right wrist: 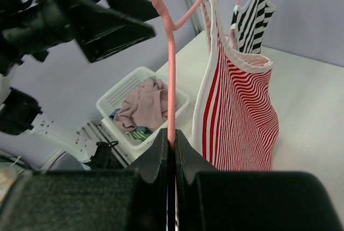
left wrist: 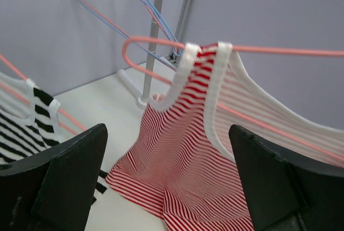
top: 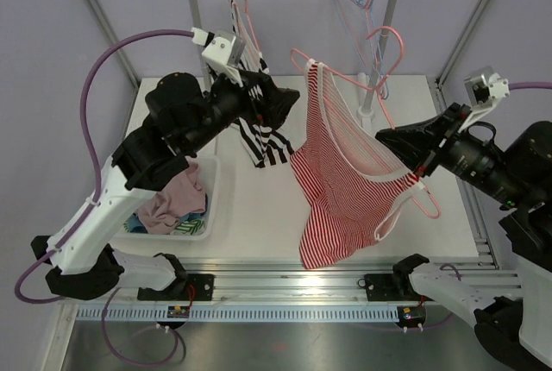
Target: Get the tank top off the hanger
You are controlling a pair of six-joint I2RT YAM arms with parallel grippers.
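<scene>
your red-and-white striped tank top (top: 345, 181) hangs over the middle of the table, both straps looped over the wire of the pink hanger (right wrist: 171, 80). your right gripper (right wrist: 171, 138) is pinched tight on that wire, its arm reaching in from the right and holding the hanger tilted in the air. your left gripper (left wrist: 167, 134) is spread wide, facing the straps, its arm stretched above the white basket (top: 212, 198) of clothes.

red-and-white striped tank top (top: 341, 185), draped on tilted pink hanger (left wrist: 285, 50)
</scene>
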